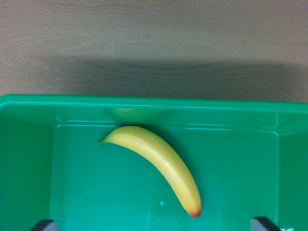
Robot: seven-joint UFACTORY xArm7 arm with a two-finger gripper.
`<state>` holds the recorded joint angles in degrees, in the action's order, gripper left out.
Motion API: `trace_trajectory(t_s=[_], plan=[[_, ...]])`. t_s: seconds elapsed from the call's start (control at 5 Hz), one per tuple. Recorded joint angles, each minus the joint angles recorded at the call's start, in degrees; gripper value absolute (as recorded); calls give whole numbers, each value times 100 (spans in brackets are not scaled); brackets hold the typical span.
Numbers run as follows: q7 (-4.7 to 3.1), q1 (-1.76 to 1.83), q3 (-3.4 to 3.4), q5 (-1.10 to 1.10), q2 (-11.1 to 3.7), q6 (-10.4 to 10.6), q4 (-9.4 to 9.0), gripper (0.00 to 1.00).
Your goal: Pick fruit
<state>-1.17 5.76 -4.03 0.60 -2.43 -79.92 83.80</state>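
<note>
A yellow banana (159, 161) lies on the floor of a green plastic bin (144, 103), its stem near the far wall and its reddish tip pointing toward the lower right. My gripper (156, 226) hangs above the bin's near part; only the two dark fingertips (44, 225) show at the bottom corners, spread wide apart with nothing between them. The banana sits well below the fingertips.
The bin's far wall shows a faint yellow reflection of the banana. Beyond the bin lies a light wooden tabletop (154, 43) with the bin's shadow on it. The bin's side walls rise at the left and right edges of the view.
</note>
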Motion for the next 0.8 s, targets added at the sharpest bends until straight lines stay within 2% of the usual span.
trace_trajectory(t_s=[0.2,0.4,0.6,0.8], plan=[[-93,4,-5,-11,-73,229,-150,0],[-93,4,-5,-11,-73,229,-150,0],[-186,7,-10,-22,-145,458,-299,0],[-186,7,-10,-22,-145,458,-299,0]])
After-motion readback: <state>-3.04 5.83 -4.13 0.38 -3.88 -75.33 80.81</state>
